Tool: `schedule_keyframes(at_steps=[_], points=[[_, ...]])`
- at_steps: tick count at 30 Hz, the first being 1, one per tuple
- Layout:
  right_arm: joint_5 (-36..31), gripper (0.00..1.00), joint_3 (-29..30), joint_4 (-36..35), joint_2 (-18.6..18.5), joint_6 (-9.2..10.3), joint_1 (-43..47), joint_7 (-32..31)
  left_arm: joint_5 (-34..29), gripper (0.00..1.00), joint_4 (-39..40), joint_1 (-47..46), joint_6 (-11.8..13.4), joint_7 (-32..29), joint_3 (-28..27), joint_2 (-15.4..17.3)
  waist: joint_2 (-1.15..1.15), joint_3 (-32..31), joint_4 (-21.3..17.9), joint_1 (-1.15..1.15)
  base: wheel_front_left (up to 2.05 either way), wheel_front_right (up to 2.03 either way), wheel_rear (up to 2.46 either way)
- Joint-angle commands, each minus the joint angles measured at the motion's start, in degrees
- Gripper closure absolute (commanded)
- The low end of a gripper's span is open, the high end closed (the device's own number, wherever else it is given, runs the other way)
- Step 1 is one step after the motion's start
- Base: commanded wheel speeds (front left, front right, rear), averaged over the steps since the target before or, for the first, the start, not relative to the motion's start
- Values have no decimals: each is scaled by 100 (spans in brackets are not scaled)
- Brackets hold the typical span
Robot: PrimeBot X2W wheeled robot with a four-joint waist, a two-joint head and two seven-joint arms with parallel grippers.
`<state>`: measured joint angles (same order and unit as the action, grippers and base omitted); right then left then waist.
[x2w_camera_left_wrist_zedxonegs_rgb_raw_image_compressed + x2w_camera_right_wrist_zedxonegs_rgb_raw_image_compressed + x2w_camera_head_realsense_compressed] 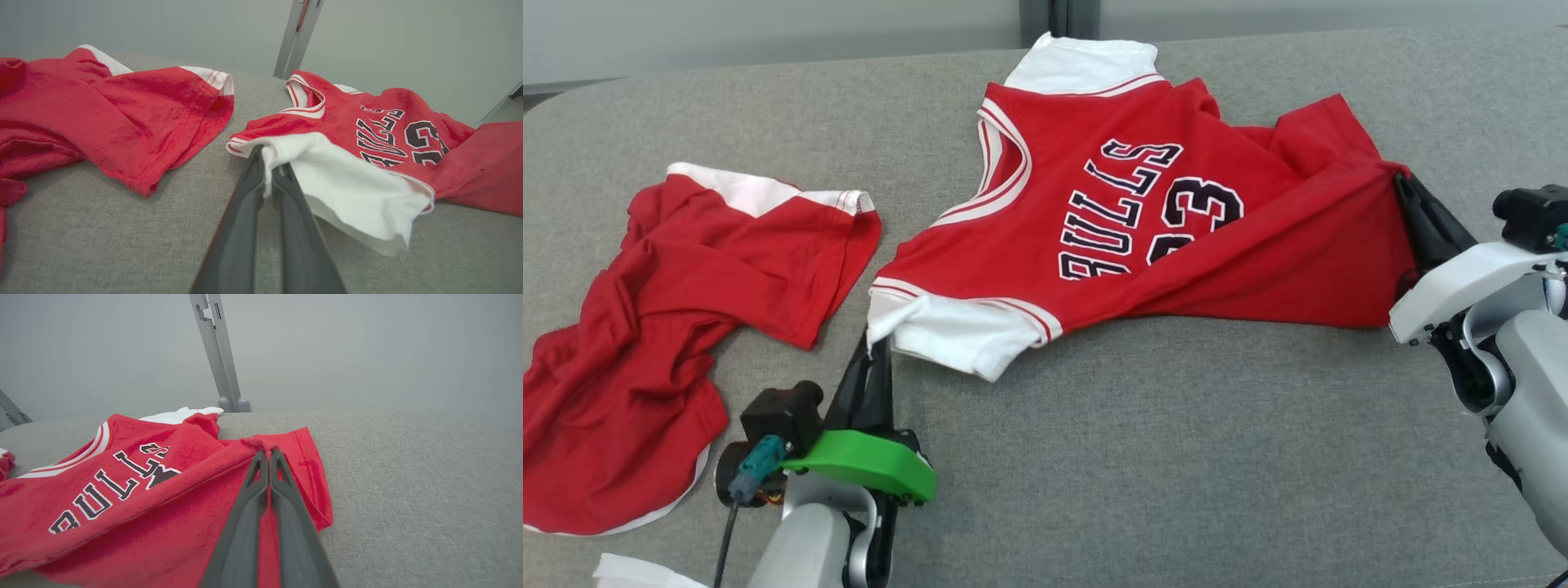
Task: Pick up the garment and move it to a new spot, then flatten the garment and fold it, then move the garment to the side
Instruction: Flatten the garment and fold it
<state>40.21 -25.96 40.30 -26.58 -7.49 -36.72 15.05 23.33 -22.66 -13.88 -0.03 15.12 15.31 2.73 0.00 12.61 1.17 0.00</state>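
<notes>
Wrist views showed each grip: left gripper (267,160) pinching the jersey (347,116) by its white sleeve (347,183), right gripper (269,454) clamping its red hem (304,457).

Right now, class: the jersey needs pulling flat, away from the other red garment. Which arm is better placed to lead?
Probably the right. The right tool grips the jersey by its hem, with bare grey surface beyond. The left tool pinches the white sleeve, close beside the other red garment.

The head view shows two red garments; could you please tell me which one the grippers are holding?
The jersey lettered BULLS: the left gripper pinches its white sleeve, the right gripper its red edge. The unlettered red garment lies untouched.
</notes>
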Motion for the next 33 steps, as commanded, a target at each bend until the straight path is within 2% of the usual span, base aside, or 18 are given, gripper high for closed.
schedule_keyframes(at_steps=[1,6,10,15,19,26,33], points=[[-58,100,119,-239,-135,0,122,16,-49,100,119,-58,-44,3,-112,29,0,-120,-97,0,0,0,0],[-103,100,476,-1238,-281,0,241,17,121,100,621,-389,-256,3,-541,30,0,-305,-229,0,0,0,0],[-400,100,834,-2016,-380,0,131,16,244,100,970,-872,-401,3,-829,100,0,-479,-354,0,0,0,0],[-926,100,1344,-2751,-242,0,-64,18,462,100,1495,-1669,-451,-233,-1002,240,0,-706,-500,0,0,0,0],[-1250,100,1584,-3054,-141,0,-176,17,814,100,1999,-2188,-378,-592,-1143,202,0,-930,-599,0,0,0,0],[-1561,100,2226,-3675,138,0,-131,-329,1203,100,2991,-2616,-16,-1264,-1263,171,0,-1083,-765,0,0,0,0],[-2022,100,2573,-4060,280,0,-18,-840,1093,100,3289,-2870,217,-1944,-1255,510,0,-601,-895,0,0,0,0]])
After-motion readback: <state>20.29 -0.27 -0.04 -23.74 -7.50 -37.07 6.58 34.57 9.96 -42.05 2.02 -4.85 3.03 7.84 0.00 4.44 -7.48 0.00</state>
